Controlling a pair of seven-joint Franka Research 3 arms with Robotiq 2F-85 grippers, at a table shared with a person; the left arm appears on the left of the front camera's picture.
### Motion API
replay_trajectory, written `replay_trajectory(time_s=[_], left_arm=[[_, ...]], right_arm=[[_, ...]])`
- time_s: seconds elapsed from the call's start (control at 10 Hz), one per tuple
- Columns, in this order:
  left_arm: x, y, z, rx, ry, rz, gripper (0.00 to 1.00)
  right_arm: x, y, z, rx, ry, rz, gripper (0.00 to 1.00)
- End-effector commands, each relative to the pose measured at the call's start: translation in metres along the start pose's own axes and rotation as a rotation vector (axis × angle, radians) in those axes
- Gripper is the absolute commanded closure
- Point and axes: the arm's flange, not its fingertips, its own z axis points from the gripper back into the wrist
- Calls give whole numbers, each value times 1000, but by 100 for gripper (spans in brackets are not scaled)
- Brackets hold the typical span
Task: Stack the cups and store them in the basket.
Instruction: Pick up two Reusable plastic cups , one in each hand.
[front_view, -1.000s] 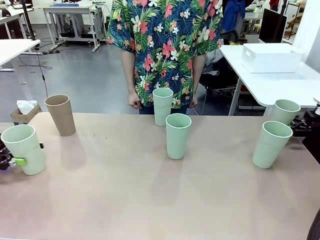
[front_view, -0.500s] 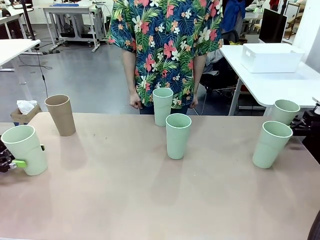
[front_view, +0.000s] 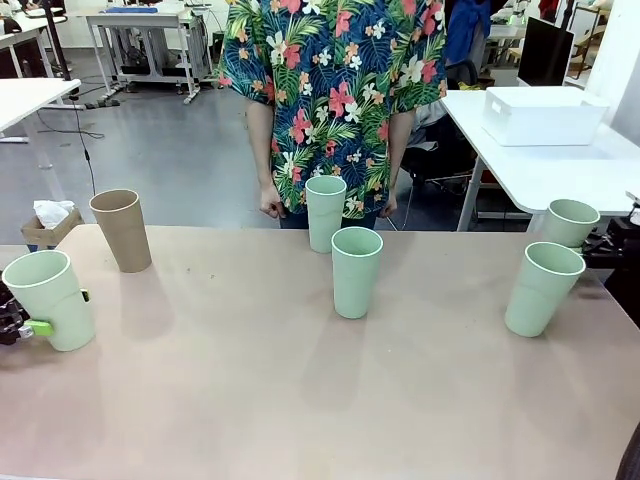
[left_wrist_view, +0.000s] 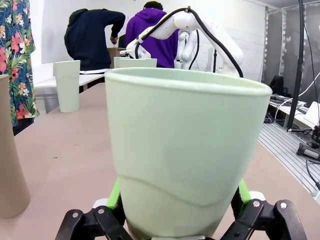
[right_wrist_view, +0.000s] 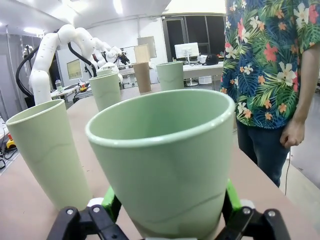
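Note:
Six cups stand on the table. At the left edge my left gripper (front_view: 40, 326) is shut on a mint cup (front_view: 50, 298); the left wrist view has that cup (left_wrist_view: 185, 145) between the green pads (left_wrist_view: 115, 194) of the left gripper (left_wrist_view: 179, 217). At the right edge my right gripper (front_view: 598, 248) is shut on a tilted mint cup (front_view: 570, 222), seen close up (right_wrist_view: 165, 155) in the right gripper (right_wrist_view: 170, 215). Free cups: the tan cup (front_view: 121, 230), two mint cups (front_view: 325, 212) (front_view: 356, 271) mid-table, and one (front_view: 543, 288) at the right. The white basket (front_view: 543, 116) sits on another table at the back right.
A person in a flowered shirt (front_view: 330, 90) stands at the far edge behind the middle cups, hands hanging down. The wide near half of the table (front_view: 300, 400) is bare. A cardboard box (front_view: 48, 225) sits on the floor at the far left.
My left gripper and its mint cup shifted slightly to the right a second ago and have since held still. Nothing else has moved.

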Motion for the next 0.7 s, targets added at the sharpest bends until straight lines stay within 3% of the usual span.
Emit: replay_trajectory(time_s=[0.0,0.1,0.2,0.3,0.4,0.5,0.6], left_arm=[[-8,-11,-6,-17,-13,-26,0],[-8,-11,-7,-32,-8,-28,0],[-8,-11,-6,-27,-5,-23,19],[-9,-12,-5,-23,-11,-31,19],[-9,-13,-5,-21,-12,-39,39],[-9,-13,-5,-21,-13,-42,25],[-10,-13,-5,-15,-11,-48,58]], right_arm=[[7,4,-6,-13,-13,-24,0],[6,4,-5,-2,-11,-7,0],[6,4,-5,-8,-8,-21,20],[6,3,-5,-5,-13,-15,20],[6,2,-5,-7,-15,-13,40],[6,2,-5,-10,-16,-9,25],[5,2,-5,-10,-15,-7,60]])
